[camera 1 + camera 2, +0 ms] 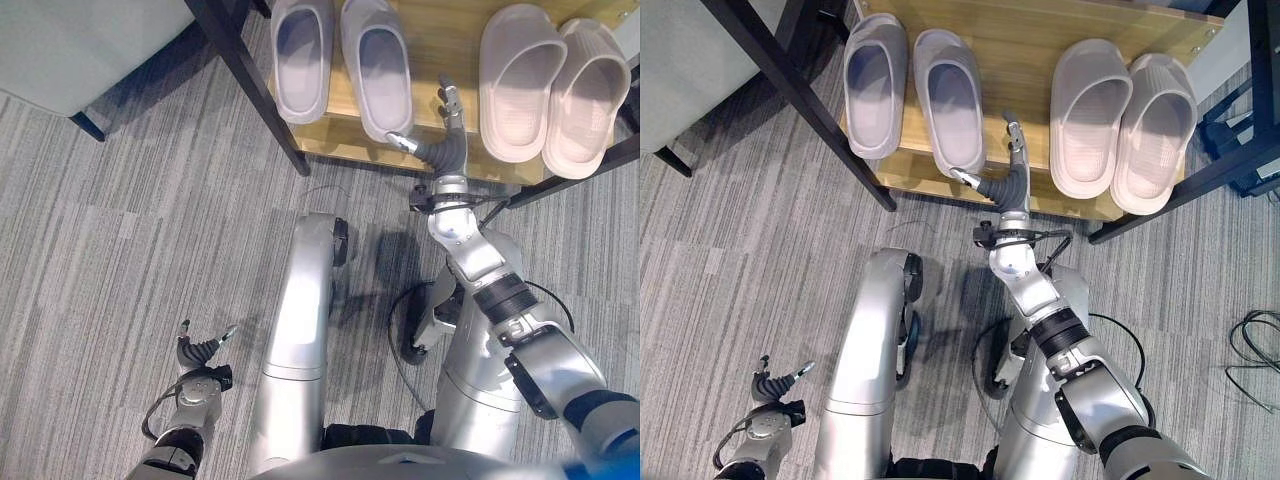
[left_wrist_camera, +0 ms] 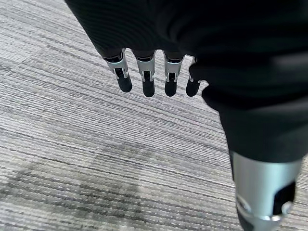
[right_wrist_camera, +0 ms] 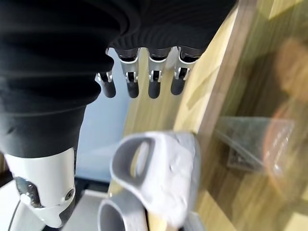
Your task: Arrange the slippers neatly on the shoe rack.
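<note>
Right hand [image 1: 447, 128] reaching up over the front edge of the shoe rack [image 1: 440, 45], fingers straight and relaxed, thumb splayed toward the grey pair, holding nothing; same read in the right wrist view, fingers [image 3: 139, 84] hanging straight over the wooden shelf with a grey slipper just past them. Sitting in the gap between the two pairs: grey slippers [image 1: 340, 62] just to its left, thumb tip close to or touching the heel of the nearer grey one [image 1: 378, 70], contact too fine to call. Beige slippers [image 1: 550, 85] lying just to its right, near but apart from the fingers. Both pairs lying on the shelf already, long axes running front to back, heels toward the robot; grey pair side by side with a thin gap, beige pair touching and slightly overlapping, angled a little off the shelf edge, outer beige one hanging near the right end of the shelf. Judging the arranging mostly done, straightening possibly left. Nearer hand for either pair being the right one, by far; any nudge likely going sideways from the gap, left for the grey heel or right for the beige heels, pushing across the long axis. Left hand [image 1: 198, 352] hanging low over the grey carpet [image 1: 120, 250], well apart from the rack, fingers loosely extended and empty, idle; left wrist view matching, straight fingers [image 2: 149, 79] over carpet.
</note>
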